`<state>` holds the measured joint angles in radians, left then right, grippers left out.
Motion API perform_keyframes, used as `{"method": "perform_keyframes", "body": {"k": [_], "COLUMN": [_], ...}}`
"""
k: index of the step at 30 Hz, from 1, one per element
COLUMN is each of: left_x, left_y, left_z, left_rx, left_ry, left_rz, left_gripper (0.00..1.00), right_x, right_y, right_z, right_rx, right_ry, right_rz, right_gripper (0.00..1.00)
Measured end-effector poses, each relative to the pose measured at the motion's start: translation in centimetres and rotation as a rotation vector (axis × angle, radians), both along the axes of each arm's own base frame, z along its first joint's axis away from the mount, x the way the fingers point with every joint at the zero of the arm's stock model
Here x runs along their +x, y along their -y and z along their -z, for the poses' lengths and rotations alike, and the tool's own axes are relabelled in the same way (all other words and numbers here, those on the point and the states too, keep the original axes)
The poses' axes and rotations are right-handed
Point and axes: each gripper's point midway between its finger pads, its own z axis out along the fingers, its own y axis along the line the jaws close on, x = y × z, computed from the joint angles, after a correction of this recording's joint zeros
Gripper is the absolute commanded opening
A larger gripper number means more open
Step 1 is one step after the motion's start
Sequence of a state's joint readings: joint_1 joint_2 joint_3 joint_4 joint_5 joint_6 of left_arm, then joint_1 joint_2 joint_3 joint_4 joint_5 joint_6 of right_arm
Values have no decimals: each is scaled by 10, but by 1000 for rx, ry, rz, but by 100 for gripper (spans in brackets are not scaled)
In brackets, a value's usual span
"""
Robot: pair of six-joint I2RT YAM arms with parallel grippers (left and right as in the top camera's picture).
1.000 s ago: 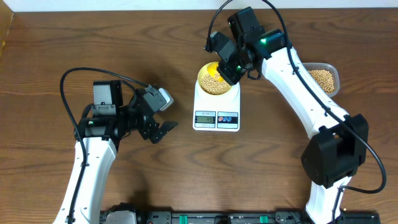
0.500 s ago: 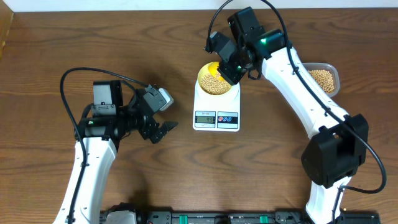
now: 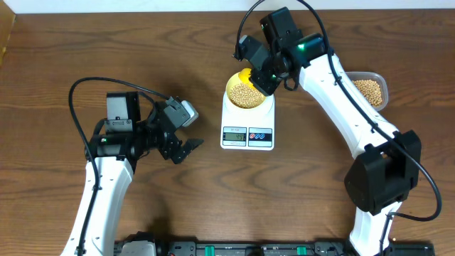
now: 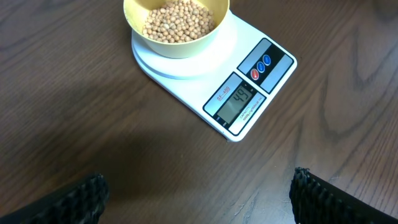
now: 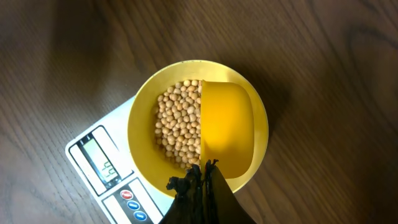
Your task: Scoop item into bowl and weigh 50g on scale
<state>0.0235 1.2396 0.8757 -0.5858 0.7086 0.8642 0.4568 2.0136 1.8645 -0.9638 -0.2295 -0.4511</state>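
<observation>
Holding scoop [image 5: 227, 124] over bowl [image 5: 142, 106] — right gripper [image 5: 194, 183] clamped | left gripper [image 3: 187, 146] wide, near scale [image 4: 205, 74]

The dark wooden table [image 3: 106, 43] is carrying the white scale [image 3: 247, 135] near its middle and a clear tub [image 3: 385, 84] lying well apart from it.

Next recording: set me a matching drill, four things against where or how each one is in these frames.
1 pale-yellow round bowl
2 clear rectangular plastic tub
3 bright yellow plastic scoop
4 left hand

A open, holding nothing
B on the white rectangular digital scale
C held by the right hand
D right of the scale

Pairs: 1-B, 2-D, 3-C, 4-A
</observation>
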Motion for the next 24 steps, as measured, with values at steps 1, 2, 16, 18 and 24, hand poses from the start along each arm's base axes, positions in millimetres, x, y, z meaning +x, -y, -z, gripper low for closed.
{"method": "perform_keyframes", "body": {"k": [1, 2, 16, 18, 24], "left_x": [0, 0, 0, 0, 0], "left_y": [0, 0, 0, 0, 0], "left_z": [0, 0, 0, 0, 0], "left_rx": [0, 0, 0, 0, 0], "left_ry": [0, 0, 0, 0, 0], "left_rz": [0, 0, 0, 0, 0], "left_gripper": [95, 95, 95, 95, 95], "right_x": [0, -1, -2, -3, -3], "right_y": [-1, -2, 5, 5, 6], "right_z": [0, -1, -7, -7, -8], "right_rx": [5, 12, 157, 164, 179], "right_ry": [-2, -6, -112, -117, -124], "right_rz": [-2, -4, 46, 46, 46], "right_gripper": [1, 1, 1, 1, 1]}}
